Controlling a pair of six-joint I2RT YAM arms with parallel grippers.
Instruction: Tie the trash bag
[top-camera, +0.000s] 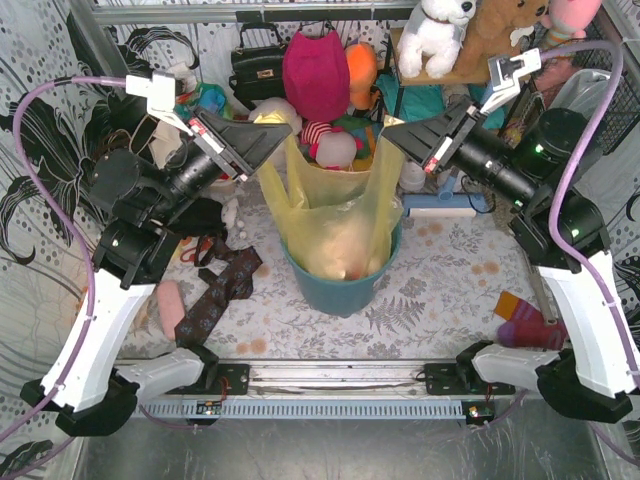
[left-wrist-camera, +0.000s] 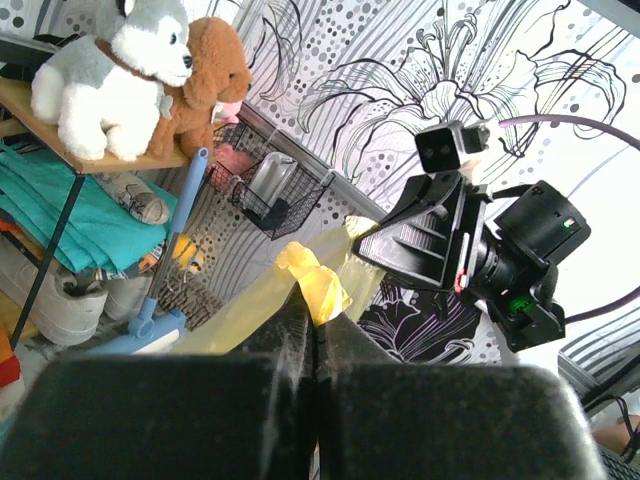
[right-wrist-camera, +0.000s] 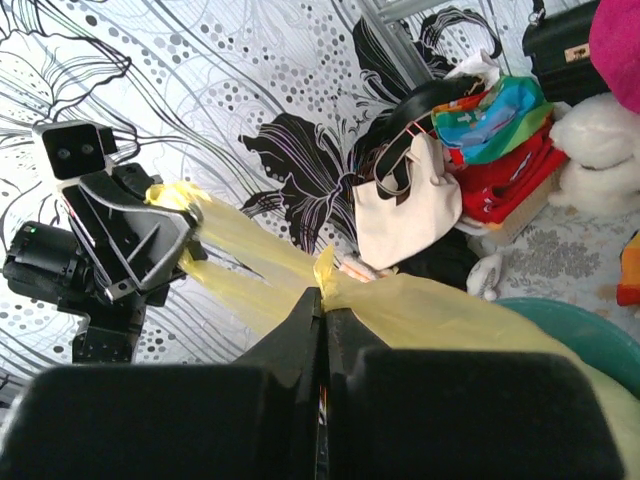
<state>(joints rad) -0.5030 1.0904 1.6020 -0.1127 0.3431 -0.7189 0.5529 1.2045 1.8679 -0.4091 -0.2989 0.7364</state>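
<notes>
Broadly, the counter (top-camera: 440, 300) carried a round teal bin (top-camera: 340, 292) below and between both sets of fingers. The trash bag (top-camera: 335, 215) stood in it, with crumpled white paper showing through. The bag's rim rose in two yellow flaps, one towards each arm. The left fingers (top-camera: 255, 140) were pressed together on the left flap (left-wrist-camera: 312, 280), and the right fingers (top-camera: 420, 138) pinched the right flap (right-wrist-camera: 400, 305). The two pairs were held apart above the bin. As I judged it, only the gripping of the flaps was done. They were neither crossed nor knotted, so the whole tie was left to do.
</notes>
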